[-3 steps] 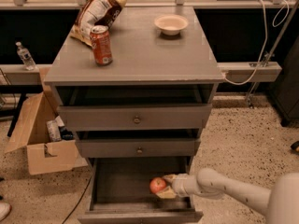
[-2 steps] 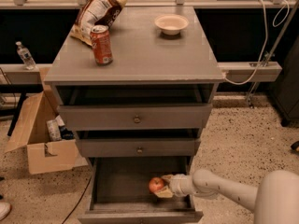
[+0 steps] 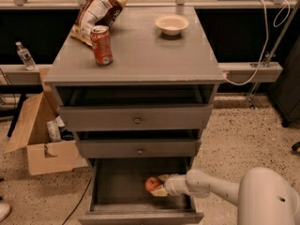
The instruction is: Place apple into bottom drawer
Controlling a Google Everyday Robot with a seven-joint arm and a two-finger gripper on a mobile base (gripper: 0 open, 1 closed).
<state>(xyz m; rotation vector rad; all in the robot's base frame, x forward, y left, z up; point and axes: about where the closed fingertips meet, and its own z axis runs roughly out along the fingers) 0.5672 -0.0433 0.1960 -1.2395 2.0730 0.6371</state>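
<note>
The apple (image 3: 151, 184) is round and red-orange, low inside the open bottom drawer (image 3: 117, 186), right of the middle of its grey floor. My gripper (image 3: 158, 185) reaches into the drawer from the right, with its pale fingers (image 3: 160, 191) around the apple's right side. The white arm (image 3: 211, 187) runs in from the lower right corner. I cannot tell whether the apple rests on the drawer floor or hangs just above it.
A red soda can (image 3: 101, 45), a chip bag (image 3: 96, 12) and a white bowl (image 3: 171, 24) stand on the cabinet top. The two upper drawers with round knobs (image 3: 137, 120) are slightly ajar. An open cardboard box (image 3: 44, 142) stands on the floor to the left.
The gripper and apple have moved a little to the left and deeper into the bottom drawer. Nothing on the cabinet top has moved.
</note>
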